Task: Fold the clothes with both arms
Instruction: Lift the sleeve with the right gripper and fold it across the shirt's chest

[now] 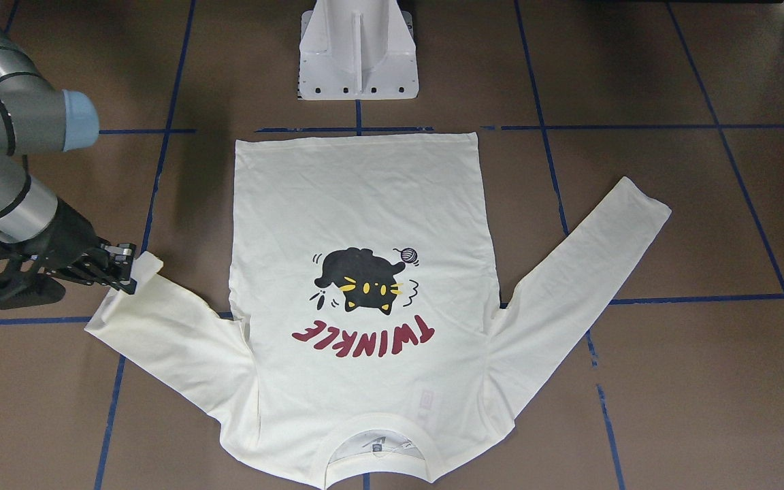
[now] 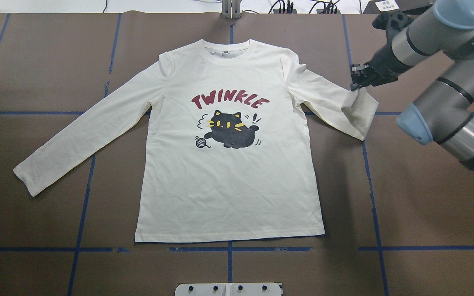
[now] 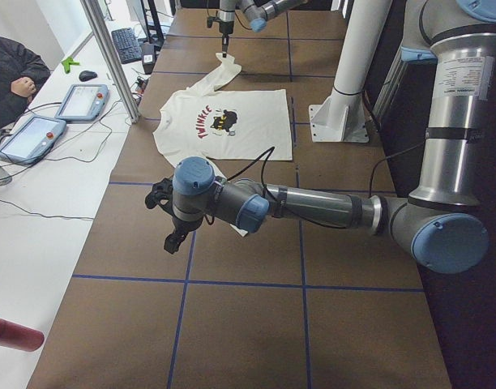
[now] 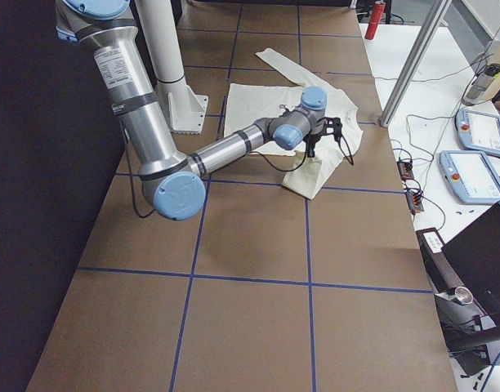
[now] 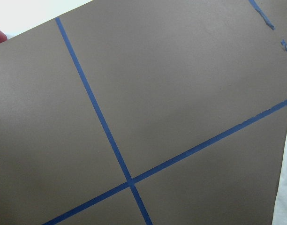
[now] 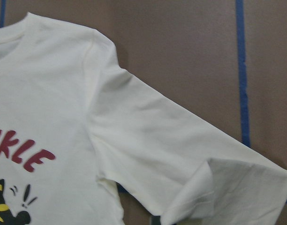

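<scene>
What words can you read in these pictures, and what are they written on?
"TWINKLE": dark red letters on the cream-white long-sleeved T-shirt, above its black cat print.
White sticker on the grey metal left arm: too small to read.
Small neck tag inside the shirt's collar: too small to read.
White paper sign at the overhead view's top right: blurred.

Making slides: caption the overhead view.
Right end effector holds one raised cuff of the shirt; other sleeve lies flat.
</scene>
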